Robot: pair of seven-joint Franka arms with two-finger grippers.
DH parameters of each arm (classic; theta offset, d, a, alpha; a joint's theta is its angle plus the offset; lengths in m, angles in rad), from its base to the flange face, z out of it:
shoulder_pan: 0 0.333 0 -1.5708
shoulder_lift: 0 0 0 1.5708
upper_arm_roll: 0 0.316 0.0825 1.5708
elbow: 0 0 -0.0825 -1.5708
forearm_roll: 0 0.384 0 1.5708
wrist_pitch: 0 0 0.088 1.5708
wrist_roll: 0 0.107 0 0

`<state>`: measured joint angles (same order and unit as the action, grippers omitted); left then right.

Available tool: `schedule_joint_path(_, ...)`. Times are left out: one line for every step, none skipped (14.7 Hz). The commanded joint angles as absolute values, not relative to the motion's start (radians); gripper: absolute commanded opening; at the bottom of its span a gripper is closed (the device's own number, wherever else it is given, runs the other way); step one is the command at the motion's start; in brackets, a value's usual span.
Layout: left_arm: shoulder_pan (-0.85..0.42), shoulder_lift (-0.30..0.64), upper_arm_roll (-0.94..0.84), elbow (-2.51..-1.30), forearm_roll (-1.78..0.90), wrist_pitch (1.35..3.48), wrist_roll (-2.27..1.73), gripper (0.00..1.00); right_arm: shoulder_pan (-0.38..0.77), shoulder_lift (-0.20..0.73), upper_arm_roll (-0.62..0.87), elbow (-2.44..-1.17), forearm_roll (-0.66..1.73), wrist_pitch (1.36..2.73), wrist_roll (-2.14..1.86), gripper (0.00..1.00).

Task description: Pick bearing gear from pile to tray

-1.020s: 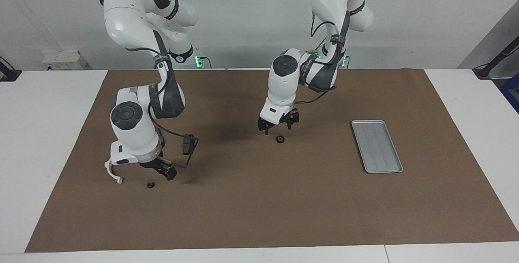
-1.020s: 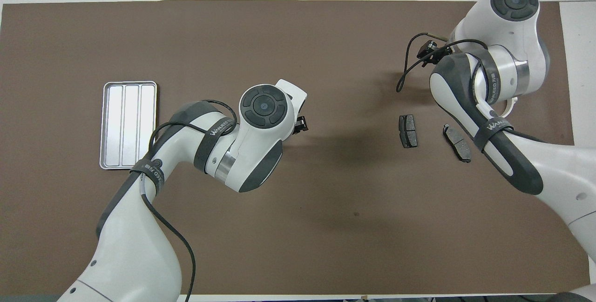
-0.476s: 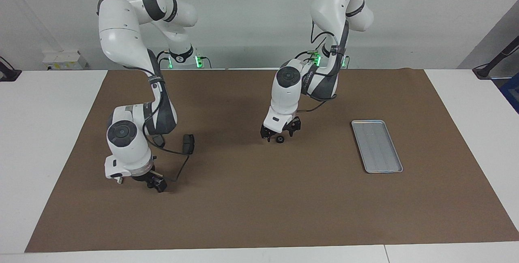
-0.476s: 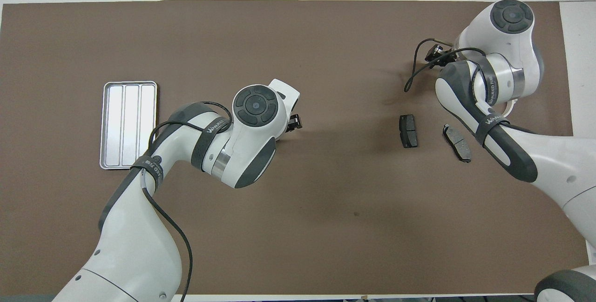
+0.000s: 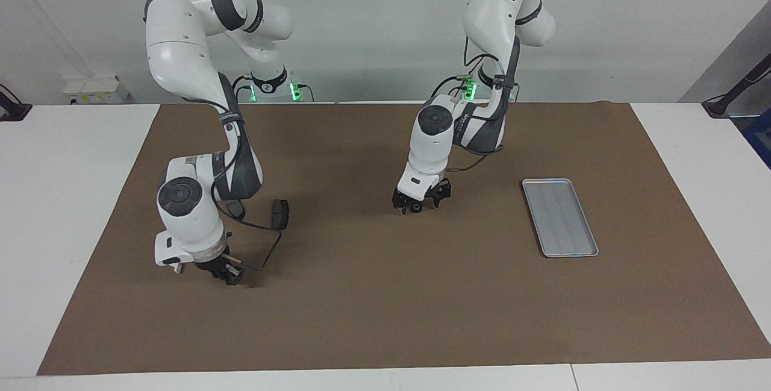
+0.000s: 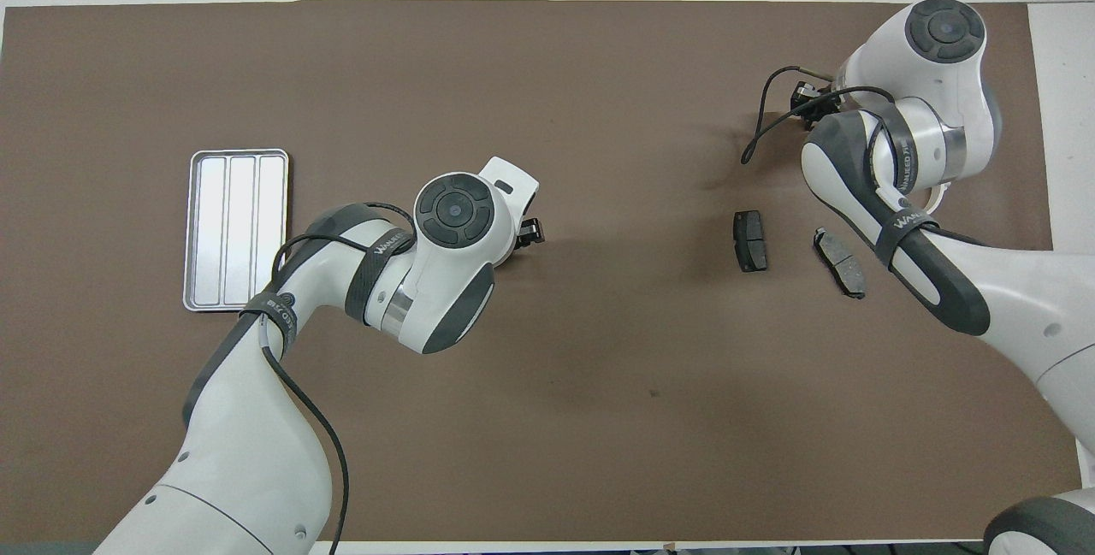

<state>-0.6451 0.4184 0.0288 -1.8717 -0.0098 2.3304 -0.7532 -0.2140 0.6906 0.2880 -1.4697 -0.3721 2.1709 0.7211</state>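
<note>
A small black round piece, the bearing gear, lies on the brown mat mid-table. My left gripper is down at the mat with its fingers open on either side of this piece. My right gripper is low over the mat at the pile, where a second black round piece lay; that piece is hidden under it. The pile also holds two dark grey brake pads and a white half-ring bracket, mostly covered by the right hand. The silver tray lies empty toward the left arm's end of the table.
A black cable hangs from the right wrist and loops down to the mat beside one brake pad. The brown mat covers most of the white table.
My left gripper came down from above the mat until its fingers stood around the black round piece. My right gripper sank and shifted over the second black piece, which no longer shows.
</note>
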Motion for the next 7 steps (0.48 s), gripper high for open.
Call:
schedule_joint_path(-0.646,0.376,0.028,-1.922,-0.028,2.356,-0.738,0.2,-0.245,0.695,0.302,-1.503,-0.376,2.201,0.686,0.0)
schedule_joint_path(-0.647,0.376,0.029,-1.922,-0.029,2.358,-0.742,0.0,-0.245,0.693,0.302,-1.503,-0.376,2.201,0.681,0.0)
schedule_joint_path(-0.65,0.376,0.028,-1.921,-0.035,2.358,-0.755,0.0,-0.244,0.693,0.302,-1.502,-0.376,2.194,0.678,0.0)
schedule_joint_path(-0.652,0.376,0.029,-1.918,-0.043,2.359,-0.777,0.0,-0.244,0.693,0.302,-1.5,-0.376,2.186,0.672,0.0)
schedule_joint_path(-0.652,0.376,0.029,-1.914,-0.044,2.359,-0.781,0.0,-0.242,0.692,0.302,-1.497,-0.376,2.178,0.66,0.0)
schedule_joint_path(-0.652,0.377,0.029,-1.911,-0.044,2.356,-0.782,0.0,-0.242,0.689,0.302,-1.49,-0.377,2.16,0.64,0.0)
schedule_joint_path(-0.649,0.377,0.029,-1.904,-0.044,2.344,-0.779,0.0,-0.242,0.681,0.307,-1.48,-0.377,2.122,0.629,0.0)
